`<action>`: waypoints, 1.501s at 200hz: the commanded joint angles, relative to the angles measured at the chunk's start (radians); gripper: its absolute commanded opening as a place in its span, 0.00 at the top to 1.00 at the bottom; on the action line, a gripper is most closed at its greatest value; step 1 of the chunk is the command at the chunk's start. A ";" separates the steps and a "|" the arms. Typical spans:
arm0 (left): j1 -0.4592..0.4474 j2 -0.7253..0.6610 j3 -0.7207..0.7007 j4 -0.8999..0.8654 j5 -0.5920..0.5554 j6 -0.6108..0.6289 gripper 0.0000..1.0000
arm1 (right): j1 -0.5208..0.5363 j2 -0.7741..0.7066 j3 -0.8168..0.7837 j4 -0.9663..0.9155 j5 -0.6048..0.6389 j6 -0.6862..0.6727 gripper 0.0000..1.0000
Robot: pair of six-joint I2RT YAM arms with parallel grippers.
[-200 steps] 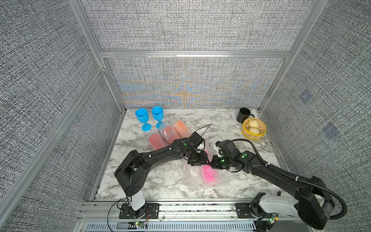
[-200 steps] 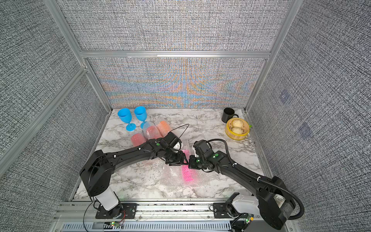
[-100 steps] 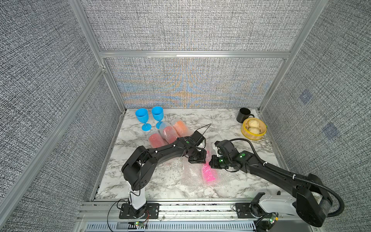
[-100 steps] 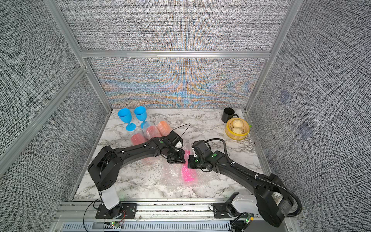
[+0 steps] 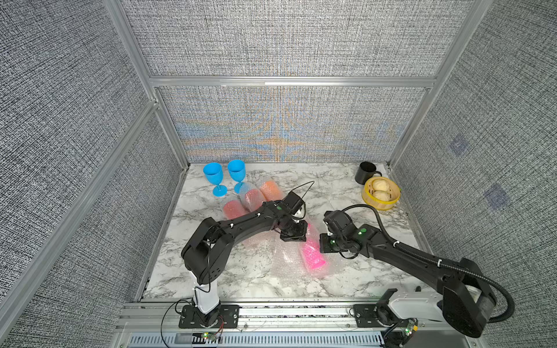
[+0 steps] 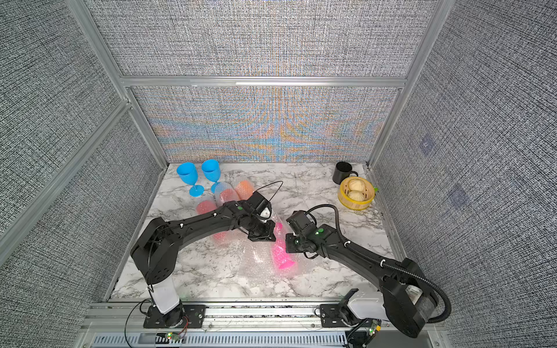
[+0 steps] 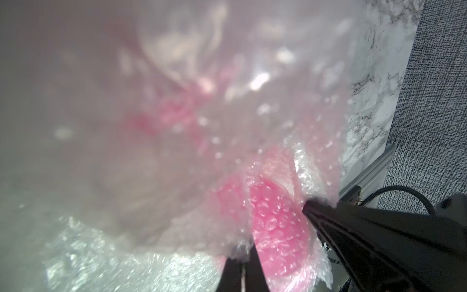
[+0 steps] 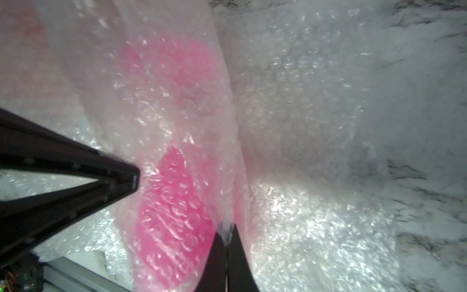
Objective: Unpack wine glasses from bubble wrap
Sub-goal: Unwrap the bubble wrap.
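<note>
The pink wine glass (image 5: 312, 255) lies on its side at the front middle of the table, loosely wrapped in bubble wrap (image 5: 286, 256). My left gripper (image 5: 298, 238) is at the wrap's far end and my right gripper (image 5: 323, 245) at its right side. In the left wrist view my left gripper (image 7: 242, 249) is shut on a fold of bubble wrap (image 7: 177, 126) beside the pink glass (image 7: 275, 217). In the right wrist view my right gripper (image 8: 226, 233) is likewise shut on the wrap's edge (image 8: 303, 101). Two blue glasses (image 5: 214, 177) stand upright at the back left.
Three wrapped glasses, two red (image 5: 233, 209) and one orange (image 5: 270, 189), lie under my left arm near the blue ones. A black mug (image 5: 364, 172) and a bamboo steamer (image 5: 381, 205) with buns sit at the back right. Panel walls close off three sides.
My left gripper has closed on the bubble wrap at the pink glass's far end. The right gripper has kept its pinch on the wrap and moved a little to the right.
</note>
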 commanded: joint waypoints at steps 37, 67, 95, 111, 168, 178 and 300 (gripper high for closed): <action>0.018 -0.008 0.003 -0.082 -0.057 0.040 1.00 | -0.035 0.023 -0.041 -0.028 0.056 -0.003 1.00; 0.023 -0.012 -0.002 -0.069 -0.055 0.040 1.00 | -0.051 0.029 -0.053 -0.014 0.044 -0.011 1.00; 0.033 -0.031 -0.009 -0.070 -0.065 0.042 1.00 | -0.063 0.016 -0.066 0.000 0.030 -0.017 1.00; 0.041 -0.040 -0.015 -0.071 -0.070 0.047 1.00 | -0.073 0.008 -0.078 0.011 0.022 -0.018 1.00; 0.060 -0.062 -0.051 -0.049 -0.069 0.070 1.00 | -0.108 0.020 -0.078 0.008 0.001 -0.036 1.00; 0.065 -0.063 -0.053 -0.050 -0.071 0.079 1.00 | -0.113 0.026 -0.077 0.008 0.001 -0.038 1.00; 0.117 -0.118 -0.127 -0.039 -0.043 0.150 1.00 | -0.200 0.083 -0.075 0.020 -0.036 -0.054 1.00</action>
